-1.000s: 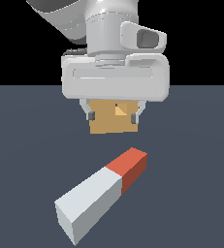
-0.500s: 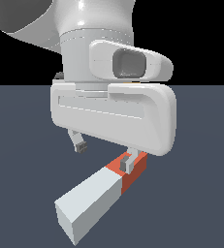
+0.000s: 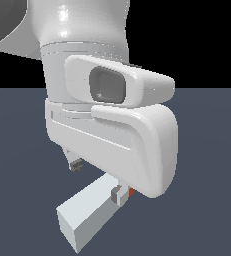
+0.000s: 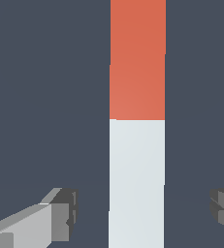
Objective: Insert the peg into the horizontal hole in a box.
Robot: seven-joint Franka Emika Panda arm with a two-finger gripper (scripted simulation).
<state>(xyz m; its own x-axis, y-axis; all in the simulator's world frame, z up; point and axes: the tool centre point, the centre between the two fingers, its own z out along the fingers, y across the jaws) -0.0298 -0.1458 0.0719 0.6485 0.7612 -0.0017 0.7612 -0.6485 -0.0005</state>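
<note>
Nearest the camera in the exterior view lies the pale end of the peg (image 3: 84, 215), flat on the dark counter (image 3: 202, 220), its square grey-white face turned toward the viewer and its length running back toward the exterior view's right. Only a sliver of its red end shows there, tucked under the white body of the arm. Behind and above the peg, the hand (image 3: 98, 180) hangs low with its fingers spread: one fingertip (image 3: 77, 165) stands off the peg's side toward the exterior view's left, the other sits against or just beside the peg where pale meets red, and this view cannot settle whether it touches. The bulky white wrist housing fills the middle and upper part of that view and hides everything farther back, so neither the box nor the hole can be seen. The wrist view gives what the exterior one withholds: the peg (image 4: 136, 145) runs straight between the two dark fingertips (image 4: 65, 213), with clear gaps of counter (image 4: 45, 97) on both sides, so the hand is spread wide and grips nothing. It also shows the red third in part, running off the top edge of the view and meeting the pale part at a sharp line.
</note>
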